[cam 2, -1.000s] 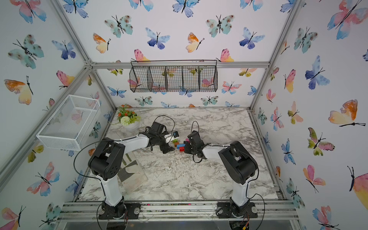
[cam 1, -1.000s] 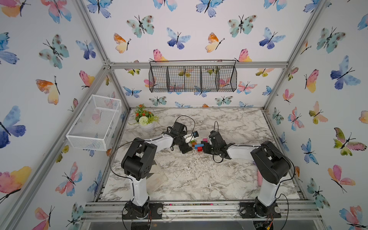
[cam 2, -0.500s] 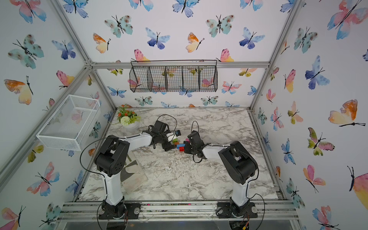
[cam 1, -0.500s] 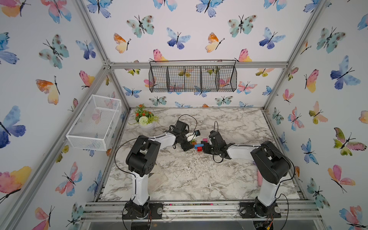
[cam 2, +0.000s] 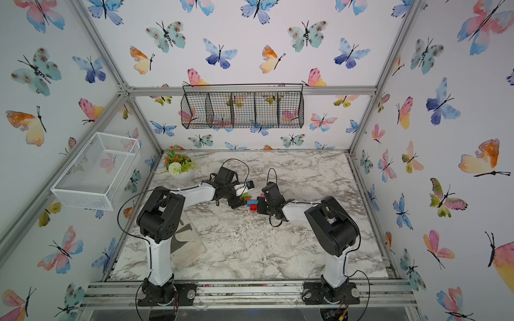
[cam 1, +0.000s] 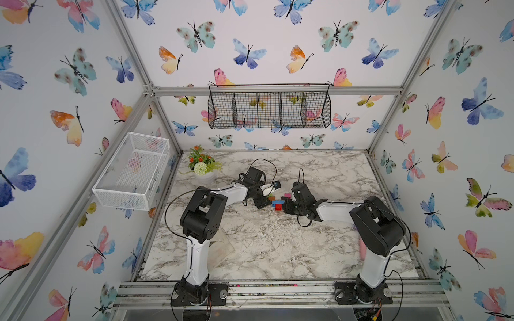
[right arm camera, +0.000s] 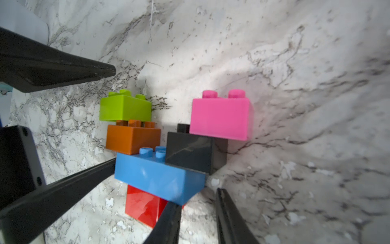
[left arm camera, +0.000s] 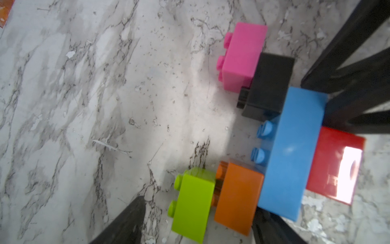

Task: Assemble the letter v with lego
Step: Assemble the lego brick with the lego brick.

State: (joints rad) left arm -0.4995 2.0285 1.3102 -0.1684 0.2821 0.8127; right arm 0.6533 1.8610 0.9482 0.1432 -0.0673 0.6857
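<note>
1. Letter v [right arm camera: 158,175]: lies flat near the middle of the desk [right arm camera: 295,63], with green and pink tips.
2. Left tool [right arm camera: 115,117]: fingers spread, straddling the green-orange arm.
3. Right tool [right arm camera: 199,197]: fingers part open, pinching nothing, beside the red point.

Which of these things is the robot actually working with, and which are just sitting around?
Part of the job, stacked as a V:
red brick, blue brick, orange brick, black brick, lime-green brick, pink brick.

Just lying about:
potted flowers, white wire basket, black wire basket, clear plastic piece.
</note>
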